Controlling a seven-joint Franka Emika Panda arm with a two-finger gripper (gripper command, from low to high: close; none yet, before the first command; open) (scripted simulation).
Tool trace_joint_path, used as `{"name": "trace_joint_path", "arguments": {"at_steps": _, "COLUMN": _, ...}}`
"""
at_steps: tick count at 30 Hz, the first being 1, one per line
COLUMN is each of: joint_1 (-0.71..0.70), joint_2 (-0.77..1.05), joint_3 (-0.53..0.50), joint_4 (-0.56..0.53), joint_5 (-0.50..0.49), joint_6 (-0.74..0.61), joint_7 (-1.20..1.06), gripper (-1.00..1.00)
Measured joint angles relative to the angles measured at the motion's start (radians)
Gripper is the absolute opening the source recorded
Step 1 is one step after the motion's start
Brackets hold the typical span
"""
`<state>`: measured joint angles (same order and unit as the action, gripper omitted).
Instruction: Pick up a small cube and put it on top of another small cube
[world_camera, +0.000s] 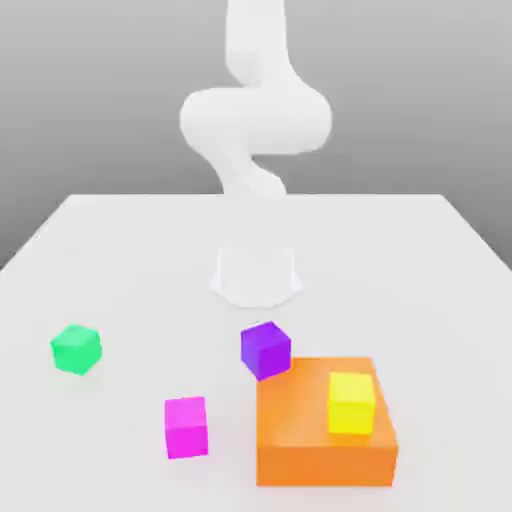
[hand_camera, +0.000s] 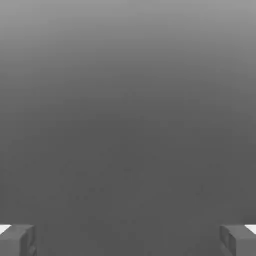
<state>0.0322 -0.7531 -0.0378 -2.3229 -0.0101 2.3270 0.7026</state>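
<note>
our gripper (hand_camera: 128, 241) has its fingers wide apart, nothing btwn em. pink cube (world_camera: 186, 428) sits on the table (world_camera: 120, 260), abt 7 o'clock in the ext. view. prob light, stiff, maybe a bit slick, so we'd pinch opposite side faces, mid-height imo

The pale, almost white desk (world_camera: 130, 260) widens toward the camera. Behind it, the plain grey background (world_camera: 90, 90) darkens downward to the desk's far edge.
</note>
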Motion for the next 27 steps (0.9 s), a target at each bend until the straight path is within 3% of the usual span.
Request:
{"name": "trace_joint_path", "arguments": {"at_steps": 14, "joint_1": 0.180, "joint_2": 0.255, "joint_3": -0.237, "joint_4": -0.129, "joint_5": -0.038, "joint_6": 0.152, "joint_7": -0.562, "gripper": 0.00}}
{"name": "trace_joint_path", "arguments": {"at_steps": 27, "joint_1": 0.310, "joint_2": 0.494, "joint_3": -0.438, "joint_4": -0.247, "joint_5": -0.002, "joint_6": 0.293, "joint_7": -1.128, "gripper": 0.00}}
